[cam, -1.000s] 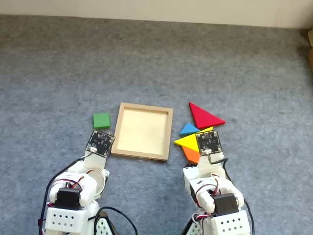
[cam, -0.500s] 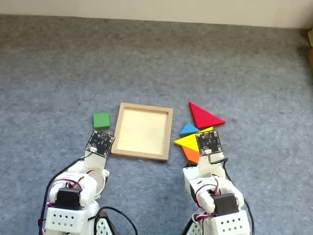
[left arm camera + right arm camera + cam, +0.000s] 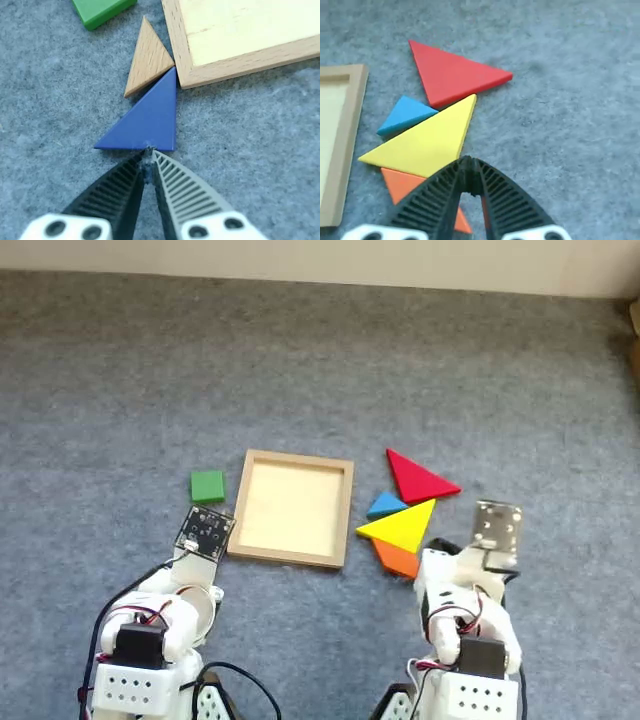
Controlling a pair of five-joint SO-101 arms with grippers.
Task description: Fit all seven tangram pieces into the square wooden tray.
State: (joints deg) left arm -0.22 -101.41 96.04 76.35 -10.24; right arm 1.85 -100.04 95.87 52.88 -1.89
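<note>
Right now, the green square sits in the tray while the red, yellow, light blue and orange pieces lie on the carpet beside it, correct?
The high view shows the green square on the carpet beside the tray, not in it. The red, yellow, light blue and orange pieces do lie on the carpet beside it.

On grey carpet (image 3: pixel 300 360), a square wooden tray (image 3: pixel 349 508) lying flat. Just off its left edge, a green square (image 3: pixel 207 486). Off its right edge, a tight cluster: red triangle (image 3: pixel 417 477) farthest back, small blue triangle (image 3: pixel 385 506) near the tray, yellow triangle (image 3: pixel 402 526) against both (orange piece (image 3: pixel 397 558) just beside its near edge). By the tray's near-left corner, the left arm (image 3: pixel 160 625); near the cluster, the right arm (image 3: pixel 462 605).
</note>
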